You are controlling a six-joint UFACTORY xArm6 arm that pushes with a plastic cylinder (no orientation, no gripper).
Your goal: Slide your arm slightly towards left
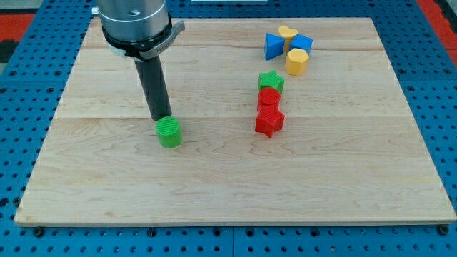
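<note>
At board's left-centre, my tip (161, 118) – no claw, just rod – touches green cylinder (169, 133).

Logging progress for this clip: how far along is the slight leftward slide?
Done: one picture alone shows no finished shift. In hand: my tip stands just behind the green cylinder, at its top edge, apparently touching. Left: the small move toward the view's left, where bare board lies; the other blocks sit far right.
</note>
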